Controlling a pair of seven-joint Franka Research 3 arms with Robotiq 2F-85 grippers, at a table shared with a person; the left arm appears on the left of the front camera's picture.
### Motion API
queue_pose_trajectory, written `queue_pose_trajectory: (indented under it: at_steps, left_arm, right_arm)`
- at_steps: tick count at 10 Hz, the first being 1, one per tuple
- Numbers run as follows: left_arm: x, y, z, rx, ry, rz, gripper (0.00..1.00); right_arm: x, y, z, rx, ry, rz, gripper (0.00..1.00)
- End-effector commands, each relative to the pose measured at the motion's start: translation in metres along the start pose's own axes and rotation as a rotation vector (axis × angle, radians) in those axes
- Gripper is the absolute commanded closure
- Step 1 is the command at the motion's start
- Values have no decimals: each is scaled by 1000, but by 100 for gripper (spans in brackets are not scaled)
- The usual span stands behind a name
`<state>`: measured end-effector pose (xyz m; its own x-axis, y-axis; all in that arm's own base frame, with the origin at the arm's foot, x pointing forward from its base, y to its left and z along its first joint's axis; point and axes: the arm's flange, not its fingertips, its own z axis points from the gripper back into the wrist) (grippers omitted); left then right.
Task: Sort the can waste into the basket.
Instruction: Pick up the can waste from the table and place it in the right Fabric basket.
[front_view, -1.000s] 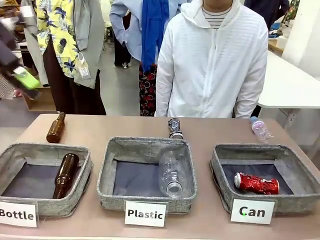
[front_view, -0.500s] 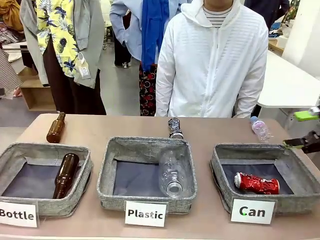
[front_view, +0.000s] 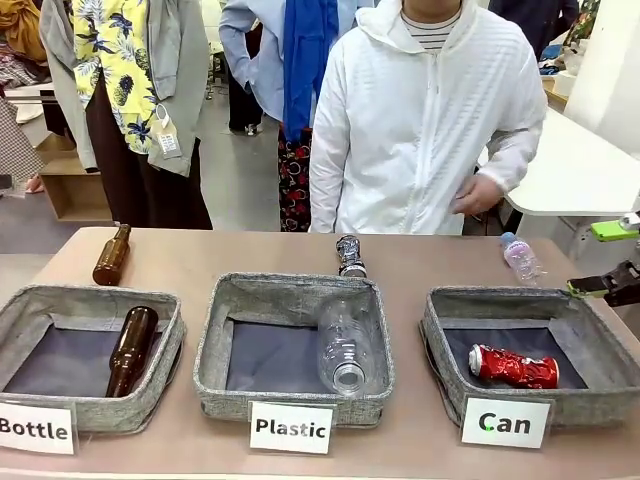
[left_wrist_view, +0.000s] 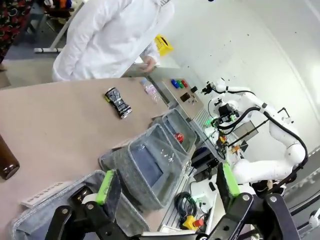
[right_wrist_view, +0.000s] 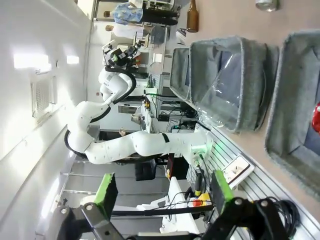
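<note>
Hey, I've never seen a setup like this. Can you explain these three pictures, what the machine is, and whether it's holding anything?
This is a two-armed robot at a table, facing a person in a white jacket. The front picture looks across the table from between the arms. The other two come from wrist cameras, looking along the left pincer and the right pincer; both are open and hold nothing. Of three grey baskets, the Can basket holds a red crushed can. A dark crushed can lies on the table behind the middle basket.
</note>
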<state>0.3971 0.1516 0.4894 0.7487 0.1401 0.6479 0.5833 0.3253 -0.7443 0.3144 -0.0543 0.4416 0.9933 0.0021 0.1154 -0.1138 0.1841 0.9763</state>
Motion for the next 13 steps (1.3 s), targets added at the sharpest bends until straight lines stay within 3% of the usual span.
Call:
queue_pose_trajectory:
  at_steps: [1, 5, 7, 10, 12, 13]
  left_arm:
    - [-3, 0, 3, -11, 12, 8, 0]
    - [-3, 0, 3, -11, 12, 8, 0]
    - [-3, 0, 3, -11, 12, 8, 0]
    - [-3, 0, 3, -11, 12, 8, 0]
    - [-3, 0, 3, -11, 12, 8, 0]
    - [-3, 0, 3, -11, 12, 8, 0]
  right_arm:
    - [-3, 2, 2, 3, 6, -9, 0]
    - [0, 0, 0, 1, 1, 0, 0]
    - [17, 10, -28, -380, -101, 198, 0]
    - [11, 26, -39, -546, -194, 360, 0]
    - [-37, 59, -8, -417, -86, 477, 0]
    - [-56, 66, 15, -239, -94, 319, 0]
